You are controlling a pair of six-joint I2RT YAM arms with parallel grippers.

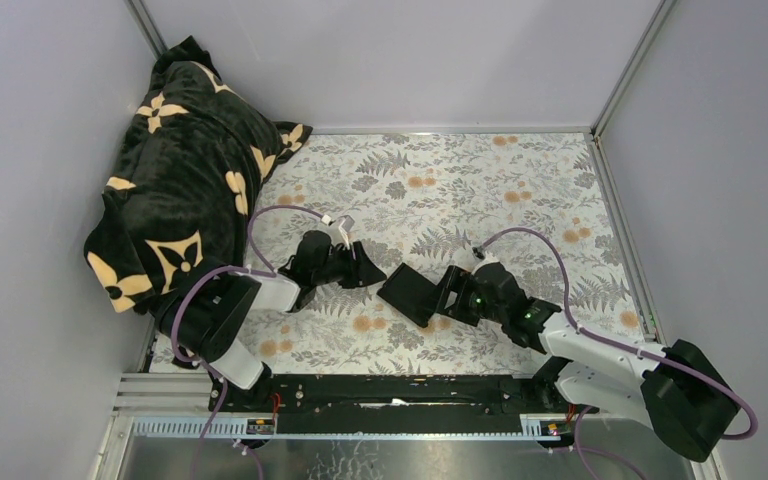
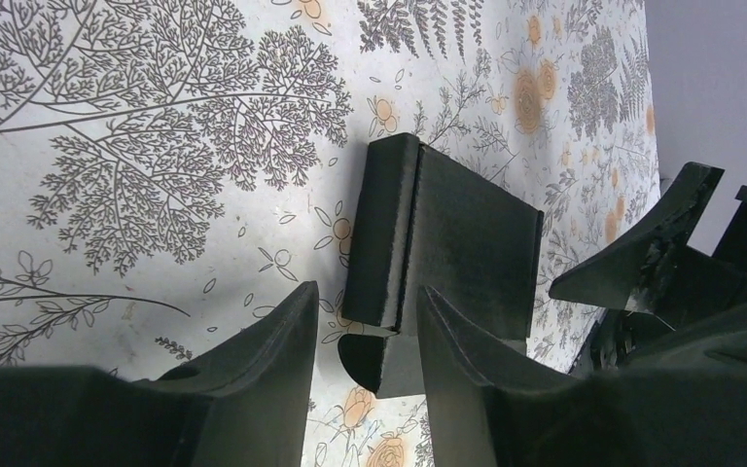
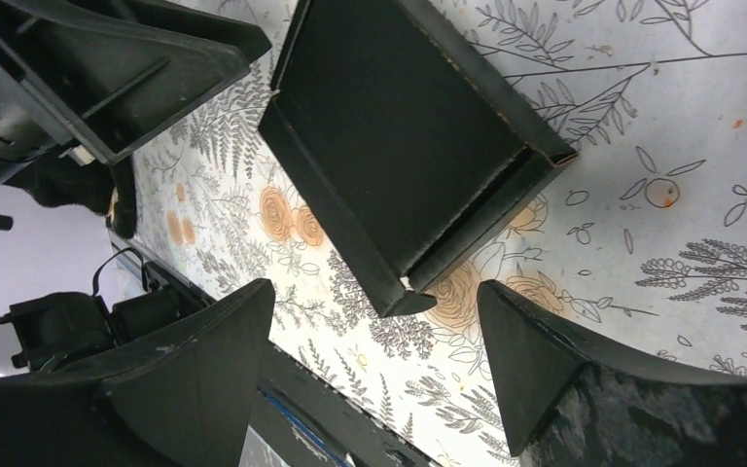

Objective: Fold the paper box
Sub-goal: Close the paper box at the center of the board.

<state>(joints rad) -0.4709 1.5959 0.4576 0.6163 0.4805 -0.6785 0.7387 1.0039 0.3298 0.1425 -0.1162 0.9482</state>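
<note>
Fig., L wrist cam: black paper box (image 2: 467, 248) is lying on a fern-and-flower tablecloth (image 2: 156, 146), one narrow side wall standing up along its L edge. L gripper (image 2: 366, 290) is holding its jaws apart w/ the box's near end sitting in the gap; contact can't be told. At R, a finger (image 2: 647, 243) of the R gripper (image 2: 742, 136) is reaching in just beside the box, not touching it.
</note>
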